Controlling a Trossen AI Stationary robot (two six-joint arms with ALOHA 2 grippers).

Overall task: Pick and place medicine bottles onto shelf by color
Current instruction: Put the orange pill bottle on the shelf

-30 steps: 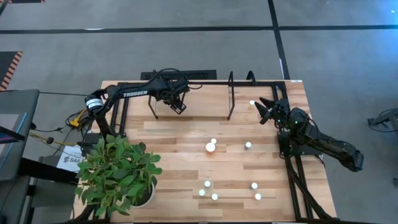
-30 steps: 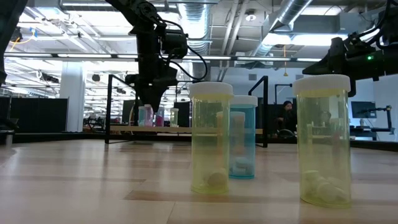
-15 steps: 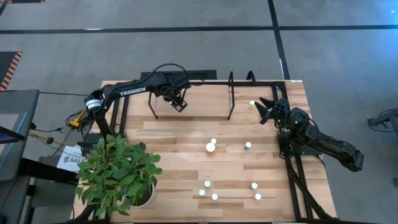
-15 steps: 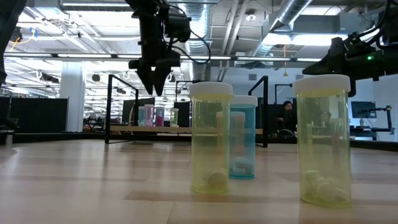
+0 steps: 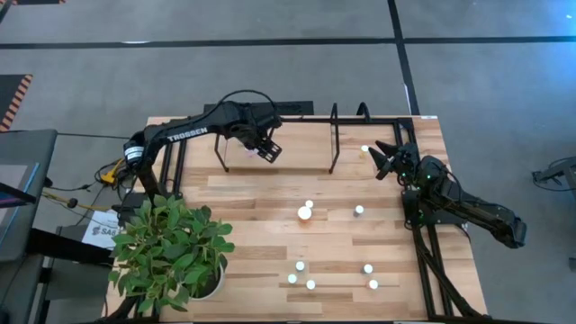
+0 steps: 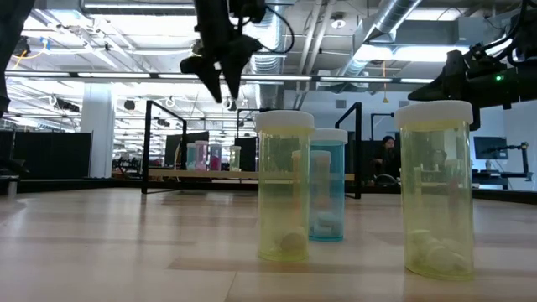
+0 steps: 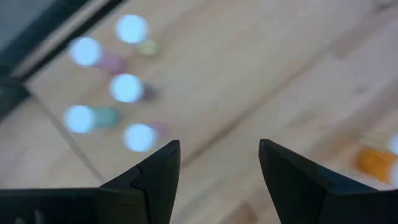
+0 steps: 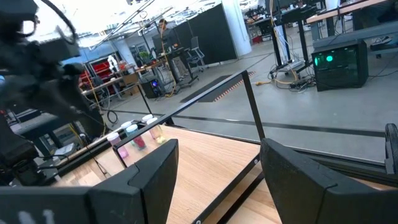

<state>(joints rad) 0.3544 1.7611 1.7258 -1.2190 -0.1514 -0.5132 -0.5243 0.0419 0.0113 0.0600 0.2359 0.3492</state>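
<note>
The left claw hung empty above the shelf, fingers spread, close to the bottles grouped at the shelf's left end, likely sorted there. Loose bottles stood on the near tabletop, awaiting pickup. The right claw waited spread at the right edge.

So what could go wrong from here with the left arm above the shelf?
1. The left gripper hangs open and empty over the shelf; coming down again it might knock over the bottles already standing there.
2. On its way to the loose bottles on the table, it could clip the shelf's upright end loop.
3. The bottles near the front stand close together, so a grab might tip a neighbor.
</note>
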